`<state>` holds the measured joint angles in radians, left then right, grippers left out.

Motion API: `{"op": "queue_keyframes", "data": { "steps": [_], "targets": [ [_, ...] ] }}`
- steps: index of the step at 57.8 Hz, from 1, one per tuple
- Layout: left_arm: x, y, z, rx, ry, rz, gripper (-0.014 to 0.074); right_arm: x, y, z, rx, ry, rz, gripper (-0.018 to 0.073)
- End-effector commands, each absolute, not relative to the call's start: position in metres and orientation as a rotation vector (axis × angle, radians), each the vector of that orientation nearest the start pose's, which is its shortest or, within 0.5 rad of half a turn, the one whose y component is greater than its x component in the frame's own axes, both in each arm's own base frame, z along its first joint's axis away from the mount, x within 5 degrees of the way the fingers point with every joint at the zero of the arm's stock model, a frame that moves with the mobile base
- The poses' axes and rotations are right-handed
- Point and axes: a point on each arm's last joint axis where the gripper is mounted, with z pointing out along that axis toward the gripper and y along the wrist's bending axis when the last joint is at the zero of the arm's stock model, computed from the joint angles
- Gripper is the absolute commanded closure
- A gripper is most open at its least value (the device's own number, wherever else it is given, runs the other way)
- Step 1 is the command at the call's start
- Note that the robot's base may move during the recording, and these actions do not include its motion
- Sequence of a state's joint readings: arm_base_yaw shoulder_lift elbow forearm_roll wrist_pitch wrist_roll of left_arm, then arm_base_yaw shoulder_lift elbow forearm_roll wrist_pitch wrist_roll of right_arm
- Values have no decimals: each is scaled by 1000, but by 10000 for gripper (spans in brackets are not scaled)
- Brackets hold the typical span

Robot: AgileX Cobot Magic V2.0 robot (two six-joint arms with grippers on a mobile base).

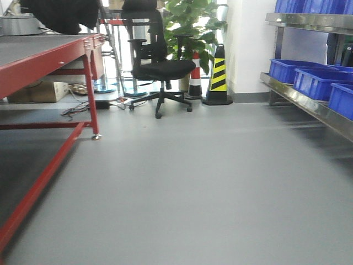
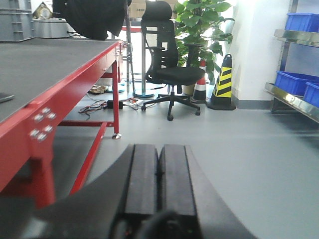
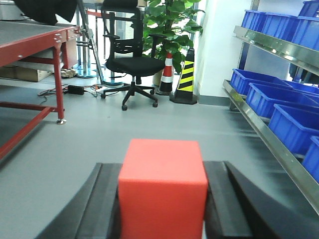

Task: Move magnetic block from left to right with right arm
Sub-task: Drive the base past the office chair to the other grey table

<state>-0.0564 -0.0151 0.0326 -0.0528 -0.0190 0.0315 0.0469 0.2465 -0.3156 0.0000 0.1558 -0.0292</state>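
Note:
The magnetic block [image 3: 162, 191], a plain matte red cube, fills the bottom centre of the right wrist view. My right gripper [image 3: 163, 172] is shut on it, one black finger pressed against each side. It hangs in the air above the grey floor. In the left wrist view my left gripper [image 2: 159, 149] is shut, its two black fingers [image 2: 142, 174] pressed together with nothing between them. Neither arm nor the block shows in the exterior front-facing view.
A red-framed table [image 1: 38, 63] with a dark top stands at the left. Ahead are a black office chair [image 1: 160, 66], two striped cones [image 1: 218, 74] and a plant. A steel shelf with blue bins [image 1: 317, 83] runs along the right.

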Motion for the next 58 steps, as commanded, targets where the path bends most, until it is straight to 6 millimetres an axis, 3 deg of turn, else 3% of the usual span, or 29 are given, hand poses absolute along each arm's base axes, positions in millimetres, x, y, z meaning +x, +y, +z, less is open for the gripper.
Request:
{"op": "queue_keyframes", "data": {
  "steps": [1, 58],
  "targets": [
    [55, -3, 210, 13, 1396, -75, 713, 70, 3, 307, -65, 1461, -3, 262],
    [55, -3, 210, 13, 1396, -75, 713, 70, 3, 307, -65, 1461, -3, 262]
  ]
}}
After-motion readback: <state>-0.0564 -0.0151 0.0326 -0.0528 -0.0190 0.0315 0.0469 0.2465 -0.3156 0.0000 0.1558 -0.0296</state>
